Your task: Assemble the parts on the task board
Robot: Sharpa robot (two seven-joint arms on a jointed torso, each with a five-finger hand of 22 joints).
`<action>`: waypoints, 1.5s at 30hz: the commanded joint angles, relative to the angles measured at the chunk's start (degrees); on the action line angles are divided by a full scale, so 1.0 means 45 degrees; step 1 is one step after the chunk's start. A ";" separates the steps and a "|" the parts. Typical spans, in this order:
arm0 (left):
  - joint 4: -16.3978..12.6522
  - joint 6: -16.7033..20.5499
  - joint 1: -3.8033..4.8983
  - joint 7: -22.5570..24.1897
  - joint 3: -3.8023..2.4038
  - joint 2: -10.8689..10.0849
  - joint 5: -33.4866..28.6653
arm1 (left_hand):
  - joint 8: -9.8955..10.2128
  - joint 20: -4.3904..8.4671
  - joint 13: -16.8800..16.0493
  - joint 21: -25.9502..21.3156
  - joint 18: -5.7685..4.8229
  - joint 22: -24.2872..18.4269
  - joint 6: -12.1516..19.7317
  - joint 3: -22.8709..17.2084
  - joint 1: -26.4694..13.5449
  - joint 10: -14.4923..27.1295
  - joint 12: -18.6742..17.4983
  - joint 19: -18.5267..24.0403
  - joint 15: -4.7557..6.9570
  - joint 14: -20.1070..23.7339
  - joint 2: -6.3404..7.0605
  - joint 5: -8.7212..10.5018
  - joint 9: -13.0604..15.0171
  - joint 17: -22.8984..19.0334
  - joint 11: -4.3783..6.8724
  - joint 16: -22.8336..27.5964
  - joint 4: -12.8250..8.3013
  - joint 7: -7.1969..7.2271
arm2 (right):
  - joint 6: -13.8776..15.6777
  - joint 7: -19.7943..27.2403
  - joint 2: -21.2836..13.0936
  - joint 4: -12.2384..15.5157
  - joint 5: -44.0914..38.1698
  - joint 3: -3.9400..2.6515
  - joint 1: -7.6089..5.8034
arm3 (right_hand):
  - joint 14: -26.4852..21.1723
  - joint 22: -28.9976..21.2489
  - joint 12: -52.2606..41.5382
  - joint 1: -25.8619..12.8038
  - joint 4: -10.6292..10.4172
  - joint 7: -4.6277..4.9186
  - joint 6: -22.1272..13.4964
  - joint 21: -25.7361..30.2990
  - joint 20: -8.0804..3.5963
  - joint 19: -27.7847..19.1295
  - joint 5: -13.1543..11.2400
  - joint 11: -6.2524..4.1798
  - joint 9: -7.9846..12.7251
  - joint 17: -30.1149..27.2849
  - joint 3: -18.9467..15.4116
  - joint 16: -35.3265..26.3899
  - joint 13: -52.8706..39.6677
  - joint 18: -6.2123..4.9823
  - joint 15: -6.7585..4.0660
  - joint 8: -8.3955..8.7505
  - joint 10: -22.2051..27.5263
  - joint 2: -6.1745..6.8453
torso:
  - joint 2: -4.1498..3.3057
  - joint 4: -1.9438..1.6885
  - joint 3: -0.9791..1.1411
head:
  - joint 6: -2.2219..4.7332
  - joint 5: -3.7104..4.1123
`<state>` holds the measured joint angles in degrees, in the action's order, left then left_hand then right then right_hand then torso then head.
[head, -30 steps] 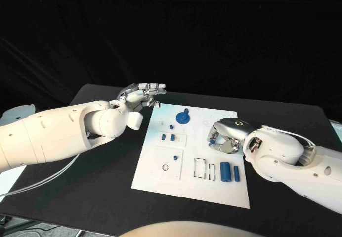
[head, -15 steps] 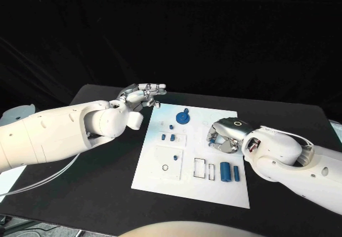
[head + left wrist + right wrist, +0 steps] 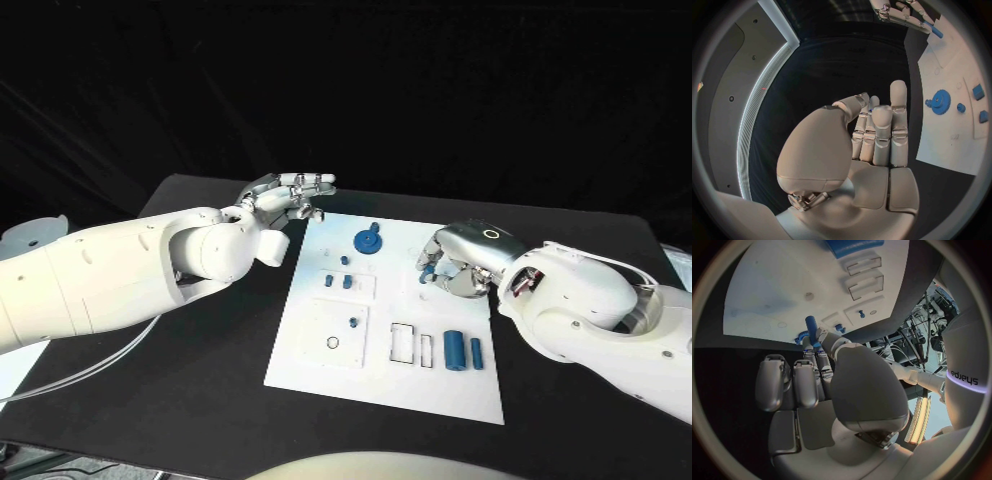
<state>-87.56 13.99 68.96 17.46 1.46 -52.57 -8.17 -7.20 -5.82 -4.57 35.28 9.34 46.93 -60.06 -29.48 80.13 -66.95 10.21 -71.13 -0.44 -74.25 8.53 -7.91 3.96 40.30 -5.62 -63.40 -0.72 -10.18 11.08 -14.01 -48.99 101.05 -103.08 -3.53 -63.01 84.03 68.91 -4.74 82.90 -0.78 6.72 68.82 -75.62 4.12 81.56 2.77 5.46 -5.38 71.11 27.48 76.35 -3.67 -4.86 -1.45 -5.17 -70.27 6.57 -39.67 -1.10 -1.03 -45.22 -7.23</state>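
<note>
The white task board (image 3: 389,385) lies mid-table with a blue gear (image 3: 369,239), small blue pieces (image 3: 346,260) and two blue cylinders (image 3: 454,349) on it. Over the board's right edge, my right hand (image 3: 464,262) pinches a blue peg (image 3: 428,275) between thumb and fingers. The right wrist view has that peg (image 3: 811,327) sticking out past the fingertips above the board (image 3: 786,290). My left hand (image 3: 289,192) hovers off the board's far left corner. Its fingers (image 3: 882,125) lie together with the thumb folded against them, and I make out nothing held.
Rectangular outlines (image 3: 402,341) and a small ring (image 3: 333,342) mark the board's near half, with a tiny blue peg (image 3: 353,322) beside them. Black table (image 3: 216,370) surrounds the board. A thin cable (image 3: 87,365) runs under my left arm.
My right hand has risen a little and drawn back from the board with the blue peg still pinched. The left hand has stayed put.
</note>
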 commanded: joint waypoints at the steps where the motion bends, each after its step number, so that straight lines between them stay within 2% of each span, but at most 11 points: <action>1: 0.0003 -0.0264 0.0008 0.0023 -0.0008 0.0056 -0.0008 | -0.0001 -0.0010 0.0008 -0.0081 0.0240 -0.0016 0.0119 0.0008 -0.0004 0.0082 0.0064 0.0042 0.0013 0.0099 -0.0076 -0.0058 -0.0017 -0.0012 0.0007 0.0052 -0.0093 0.0012 | 0.0173 -0.0088 0.0127 0.0333 0.0275 -0.0027 -0.0047 | 0.0630 0.0018 -0.0065 0.0271 0.0079 0.0094 -0.0018 -0.0067 0.0034 0.0093 0.0032 -0.0519 0.0002 0.0029 0.0179 0.0085 -0.0048 0.0084 -0.0032 0.0047 -0.0609 -0.0187 | -0.0015 0.0014 0.0013 | 0.0058 -0.0017; 4: 0.0014 -0.0294 0.0008 0.0014 -0.0008 0.0111 -0.0008 | -0.0001 -0.0012 0.0009 -0.0086 0.0240 -0.0019 0.0128 0.0002 0.0003 0.0098 0.0075 0.0043 0.0011 0.0105 -0.0099 -0.0062 -0.0017 -0.0023 0.0006 0.0053 -0.0106 0.0010 | 0.0153 0.0006 0.0390 0.0632 0.0435 -0.0044 -0.0037 | 0.0630 0.0018 -0.0056 0.0270 0.0095 0.0095 -0.0009 -0.0068 0.0032 0.0091 0.0033 -0.0519 -0.0001 0.0029 0.0207 0.0087 -0.0048 0.0083 -0.0031 0.0048 -0.0620 -0.0186 | -0.0030 -0.0041 0.0015 | 0.0051 -0.0026; 7: 0.0015 -0.0320 0.0007 0.0006 -0.0008 0.0145 -0.0008 | -0.0001 -0.0012 0.0009 -0.0086 0.0240 -0.0019 0.0128 0.0002 0.0003 0.0098 0.0075 0.0043 0.0011 0.0105 -0.0099 -0.0062 -0.0017 -0.0023 0.0006 0.0053 -0.0106 0.0010 | 0.0179 0.0132 0.0712 0.0872 0.0507 -0.0049 0.0045 | 0.0629 0.0015 -0.0045 0.0269 0.0114 0.0097 -0.0005 -0.0067 0.0029 0.0088 0.0036 -0.0517 -0.0003 0.0027 0.0237 0.0087 -0.0048 0.0081 -0.0029 0.0052 -0.0627 -0.0184 | -0.0022 -0.0039 0.0010 | 0.0038 -0.0047; 11: 0.0021 -0.0324 0.0007 0.0005 -0.0008 0.0181 -0.0007 | -0.0001 -0.0012 0.0009 -0.0086 0.0240 -0.0019 0.0128 0.0002 0.0003 0.0098 0.0075 0.0043 0.0011 0.0105 -0.0099 -0.0062 -0.0017 -0.0023 0.0006 0.0053 -0.0106 0.0010 | 0.0212 0.0326 0.1256 0.1178 0.0479 -0.0036 0.0267 | 0.0626 -0.0005 -0.0030 0.0270 0.0135 0.0101 -0.0008 -0.0055 0.0024 0.0078 0.0037 -0.0513 -0.0003 0.0012 0.0269 0.0078 -0.0046 0.0075 -0.0027 0.0061 -0.0629 -0.0181 | -0.0016 -0.0063 -0.0006 | 0.0002 -0.0141; 15: 0.0038 -0.0336 0.0007 -0.0015 -0.0009 0.0210 -0.0002 | -0.0002 -0.0012 0.0009 -0.0087 0.0240 -0.0019 0.0128 0.0002 0.0004 0.0099 0.0077 0.0043 0.0011 0.0106 -0.0101 -0.0062 -0.0017 -0.0025 0.0006 0.0054 -0.0107 0.0010 | 0.0208 0.0510 0.1831 0.1212 0.0409 0.0015 0.0580 | 0.0622 -0.0010 0.0000 0.0271 0.0190 0.0109 -0.0011 -0.0052 0.0018 0.0069 0.0039 -0.0505 -0.0003 0.0009 0.0332 0.0079 -0.0045 0.0072 -0.0022 0.0078 -0.0635 -0.0161 | -0.0008 -0.0035 -0.0013 | -0.0051 -0.0227; 20: 0.0028 -0.0346 0.0008 -0.0027 -0.0009 0.0258 0.0015 | -0.0005 -0.0013 0.0009 -0.0090 0.0241 -0.0020 0.0129 0.0000 0.0008 0.0104 0.0087 0.0044 0.0010 0.0113 -0.0114 -0.0063 -0.0016 -0.0041 0.0006 0.0060 -0.0115 0.0010 | 0.0172 0.0729 0.2550 0.0855 0.0383 0.0102 0.1034 | 0.0619 -0.0023 0.0024 0.0249 0.0219 0.0121 -0.0010 -0.0045 0.0016 0.0058 0.0039 -0.0495 -0.0005 0.0005 0.0375 0.0078 -0.0045 0.0069 -0.0018 0.0090 -0.0642 -0.0153 | -0.0037 -0.0038 -0.0008 | -0.0073 -0.0304; 24: 0.0013 -0.0349 0.0011 -0.0031 -0.0009 0.0295 0.0019 | -0.0005 -0.0013 0.0009 -0.0090 0.0241 -0.0020 0.0129 0.0000 0.0008 0.0104 0.0087 0.0044 0.0010 0.0113 -0.0114 -0.0063 -0.0016 -0.0041 0.0006 0.0060 -0.0115 0.0010 | 0.0070 0.0831 0.3012 0.0368 0.0538 0.0273 0.1251 | 0.0614 -0.0042 0.0057 0.0142 0.0198 0.0134 -0.0005 -0.0034 0.0020 0.0045 0.0038 -0.0482 -0.0008 -0.0014 0.0382 0.0068 -0.0043 0.0066 -0.0006 0.0102 -0.0642 -0.0140 | -0.0015 -0.0040 -0.0012 | -0.0126 -0.0370; 29: -0.0002 -0.0389 0.0012 -0.0047 -0.0010 0.0302 0.0068 | -0.0005 -0.0013 0.0009 -0.0090 0.0241 -0.0020 0.0129 0.0000 0.0008 0.0104 0.0087 0.0044 0.0010 0.0113 -0.0114 -0.0063 -0.0016 -0.0041 0.0006 0.0060 -0.0115 0.0010 | -0.0024 0.0918 0.3349 -0.0059 0.0606 0.0396 0.1479 | 0.0609 -0.0067 0.0072 0.0108 0.0194 0.0134 -0.0006 -0.0017 0.0022 0.0033 0.0043 -0.0479 -0.0009 -0.0040 0.0391 0.0051 -0.0041 0.0060 -0.0003 0.0108 -0.0637 -0.0142 | -0.0047 -0.0029 -0.0001 | -0.0118 -0.0497; 31: 0.0007 -0.0405 0.0012 -0.0055 -0.0010 0.0306 0.0119 | -0.0008 -0.0014 0.0008 -0.0093 0.0241 -0.0021 0.0131 0.0002 0.0013 0.0111 0.0097 0.0046 0.0010 0.0118 -0.0118 -0.0063 -0.0015 -0.0048 0.0005 0.0060 -0.0128 0.0009 | -0.0084 0.0937 0.3476 -0.0237 0.0619 0.0431 0.1567 | 0.0609 -0.0071 0.0077 0.0107 0.0198 0.0132 -0.0007 -0.0015 0.0023 0.0031 0.0046 -0.0480 -0.0009 -0.0042 0.0399 0.0050 -0.0041 0.0060 -0.0003 0.0110 -0.0635 -0.0148 | -0.0042 0.0012 0.0010 | -0.0120 -0.0538; 35: 0.0020 -0.0427 0.0013 -0.0059 -0.0010 0.0321 0.0161 | -0.0008 -0.0014 0.0008 -0.0093 0.0241 -0.0021 0.0132 0.0002 0.0013 0.0112 0.0098 0.0046 0.0010 0.0118 -0.0118 -0.0062 -0.0015 -0.0048 0.0005 0.0060 -0.0129 0.0009 | -0.0214 0.0938 0.3595 -0.0455 0.0608 0.0469 0.1653 | 0.0608 -0.0077 0.0090 0.0109 0.0215 0.0130 -0.0012 -0.0011 0.0024 0.0026 0.0051 -0.0482 -0.0009 -0.0043 0.0424 0.0051 -0.0040 0.0058 -0.0002 0.0118 -0.0632 -0.0156 | -0.0026 -0.0016 0.0001 | -0.0181 -0.0494; 45: 0.0034 -0.0442 0.0013 -0.0072 -0.0010 0.0320 0.0185 | -0.0009 -0.0015 0.0009 -0.0096 0.0241 -0.0022 0.0137 0.0010 0.0003 0.0121 0.0105 0.0047 0.0007 0.0124 -0.0117 -0.0060 -0.0015 -0.0061 0.0001 0.0064 -0.0132 0.0004 | -0.0514 0.0897 0.3689 -0.0679 0.0540 0.0520 0.1720 | 0.0603 -0.0076 0.0128 0.0128 0.0302 0.0132 -0.0028 -0.0011 0.0027 0.0016 0.0078 -0.0479 -0.0008 -0.0048 0.0523 0.0051 -0.0040 0.0056 -0.0002 0.0145 -0.0631 -0.0169 | -0.0024 -0.0010 0.0014 | -0.0195 -0.0545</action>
<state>-87.34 13.21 68.98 16.97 1.45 -51.22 -7.81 -7.20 -5.82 -4.57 35.05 9.34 46.88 -59.87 -29.47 80.13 -66.95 10.45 -71.13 -0.45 -74.24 8.53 -7.91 3.97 40.09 -5.62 -63.41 -1.03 -10.00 10.32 -10.44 -32.52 98.08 -100.23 -1.22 -55.36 84.03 68.61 -4.14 82.90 -0.06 6.88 68.64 -75.61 4.12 81.56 2.73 5.68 -5.38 70.95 28.81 76.34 -3.68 -4.86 -1.44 -4.73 -70.47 6.57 -39.78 -1.16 -0.98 -46.08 -9.62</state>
